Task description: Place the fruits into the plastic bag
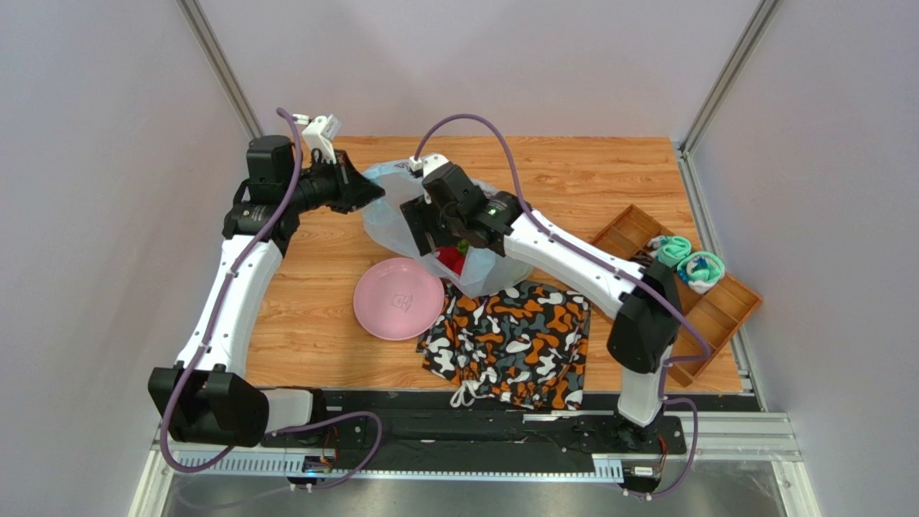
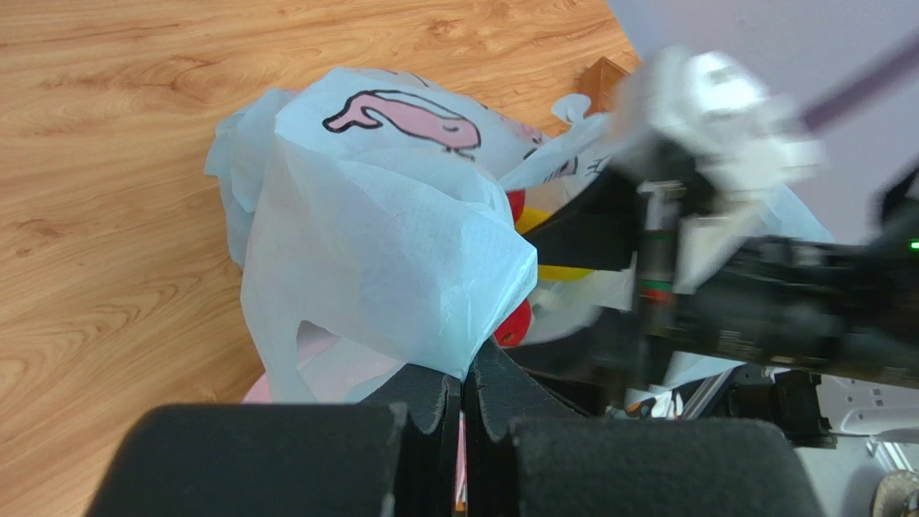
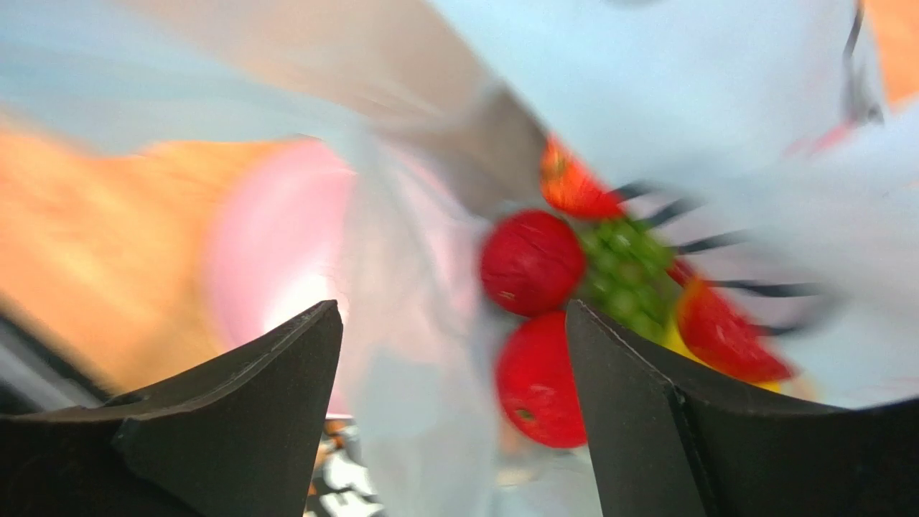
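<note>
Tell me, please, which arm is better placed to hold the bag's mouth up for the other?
Left, probably: the left gripper is shut on a fold of the plastic bag, while the right gripper hangs open over the red fruits inside.

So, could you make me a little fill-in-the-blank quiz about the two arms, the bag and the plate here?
1. The left gripper is ____ on a fold of the plastic bag.
2. The right gripper, held over the bag's mouth, is ____.
3. The round plate beside the bag is coloured ____.
4. The red fruits lie ____ the bag.

Missing words: shut; open; pink; inside.
</note>
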Controlling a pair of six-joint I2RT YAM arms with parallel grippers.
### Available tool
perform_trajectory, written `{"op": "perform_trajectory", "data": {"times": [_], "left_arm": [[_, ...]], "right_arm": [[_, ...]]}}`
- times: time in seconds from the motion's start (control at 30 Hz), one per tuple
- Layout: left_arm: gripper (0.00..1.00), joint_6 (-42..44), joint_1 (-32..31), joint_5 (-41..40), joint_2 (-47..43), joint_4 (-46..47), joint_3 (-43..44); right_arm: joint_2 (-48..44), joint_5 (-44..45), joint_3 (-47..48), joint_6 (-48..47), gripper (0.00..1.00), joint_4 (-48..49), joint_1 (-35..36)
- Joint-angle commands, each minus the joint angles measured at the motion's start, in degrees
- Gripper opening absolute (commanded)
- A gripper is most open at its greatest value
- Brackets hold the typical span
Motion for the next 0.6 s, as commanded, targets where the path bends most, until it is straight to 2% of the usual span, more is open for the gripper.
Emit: {"op": "perform_trajectory", "data": {"times": [0.0,0.1,0.23,0.37,0.57], "left_arm": [[0.0,-0.4,-0.1,0.6,-1.9,1.7,-0.3],[0.0,-0.4,-0.1,0.6,-1.9,1.8,-0.3],[0.0,-0.4,-0.1,0.6,-2.0,1.8,-0.2],[0.0,-0.5,-0.1,0.6,-2.1,1.7,-0.2],[0.0,-0.4,-0.1,0.5,-2.3,1.7,-0.2]], "right_arm": [[-12.0,-10.2,0.1,0.0,0.8,13.1,1.3],[-20.0,-13.3,-6.1,2.0,0.79,19.3,1.2],[-29.8,-10.4,-13.9,3.2,0.78,20.8,1.1],[-40.2,-2.7,-19.8,3.8,0.77,15.0,1.1],[-48.6,4.9,-27.3,8.7,0.73,5.0,0.7]]}}
